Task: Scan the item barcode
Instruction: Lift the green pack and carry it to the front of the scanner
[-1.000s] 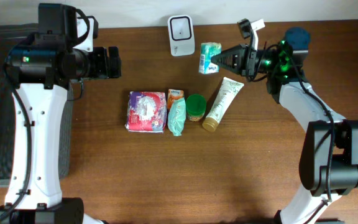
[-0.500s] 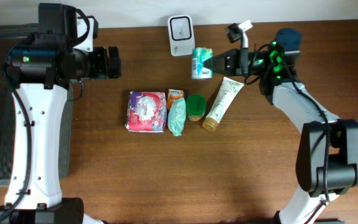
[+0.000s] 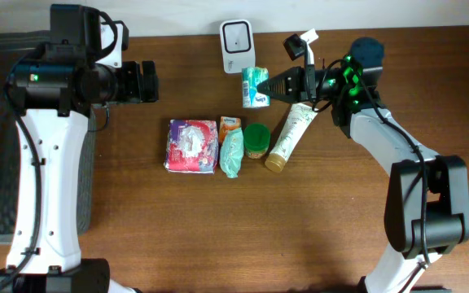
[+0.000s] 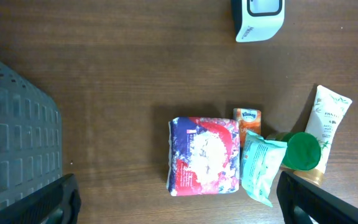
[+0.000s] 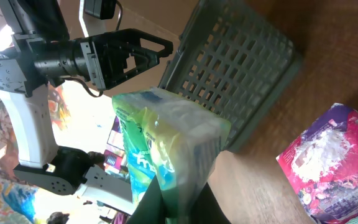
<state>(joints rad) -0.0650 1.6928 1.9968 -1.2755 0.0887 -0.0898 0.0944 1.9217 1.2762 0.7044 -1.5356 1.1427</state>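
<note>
Right end effector (image 3: pixel 272 84) clamped shut on the green-and-white packet (image 3: pixel 255 86), holding it above the worktop (image 3: pixel 218 236) just in front of the white scanner (image 3: pixel 238 36). Pickup is done; presenting the barcode to the scanner appears unfinished, and a barcode can be made out on the packet's left side. Left end effector (image 3: pixel 142 81) stands wide open and empty, well apart. Against one second earlier, the packet has travelled leftward toward the scanner's front, while the pink pack (image 3: pixel 191 145) and tube (image 3: pixel 293 130) lie unmoved.

A dark wood-grain tabletop (image 4: pixel 104 93) is spreading beneath the left fingers (image 4: pixel 328 202), while a grey perforated basket (image 4: pixel 11 137) is sitting at its edge, below one finger.
</note>
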